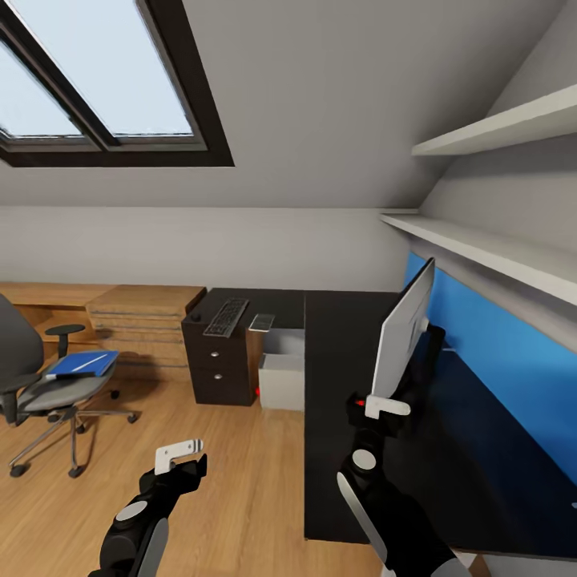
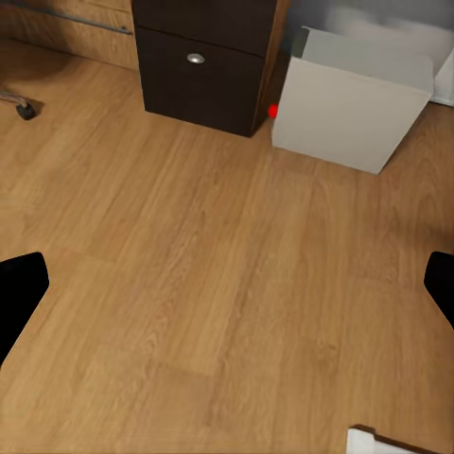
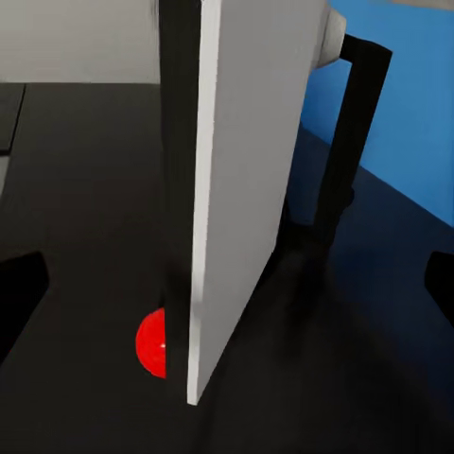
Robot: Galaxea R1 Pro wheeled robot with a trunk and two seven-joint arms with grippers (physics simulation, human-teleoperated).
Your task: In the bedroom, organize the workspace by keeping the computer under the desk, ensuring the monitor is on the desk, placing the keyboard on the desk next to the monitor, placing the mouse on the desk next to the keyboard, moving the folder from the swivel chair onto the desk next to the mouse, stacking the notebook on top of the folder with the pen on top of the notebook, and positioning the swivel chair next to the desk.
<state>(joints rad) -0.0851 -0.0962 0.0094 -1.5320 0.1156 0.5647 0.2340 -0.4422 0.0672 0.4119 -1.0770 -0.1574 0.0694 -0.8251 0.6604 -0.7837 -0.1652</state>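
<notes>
The monitor (image 1: 403, 335) stands edge-on to me on the black desk (image 1: 353, 449), pale grey back (image 3: 241, 189) facing the blue back panel, black stem (image 3: 352, 132) behind it. My right gripper (image 1: 383, 409) is open, its black fingertips (image 3: 19, 295) wide apart on either side of the monitor's lower edge. The keyboard (image 1: 227, 316) lies on the desk's far end, with a small flat grey rectangle (image 1: 261, 322) beside it. The grey computer (image 1: 282, 381) sits under the desk. The blue folder (image 1: 78, 365) with a white pen (image 1: 98, 361) lies on the swivel chair (image 1: 44, 385). My left gripper (image 1: 183, 458) hangs open over the floor.
A light wood chest (image 1: 144, 320) stands left of the dark drawer unit (image 1: 216, 365). White shelves (image 1: 481, 240) run above the desk at the right. The sloped wall holds a dark-framed skylight (image 1: 96, 88). Wood floor (image 2: 208, 284) stretches between chair and desk.
</notes>
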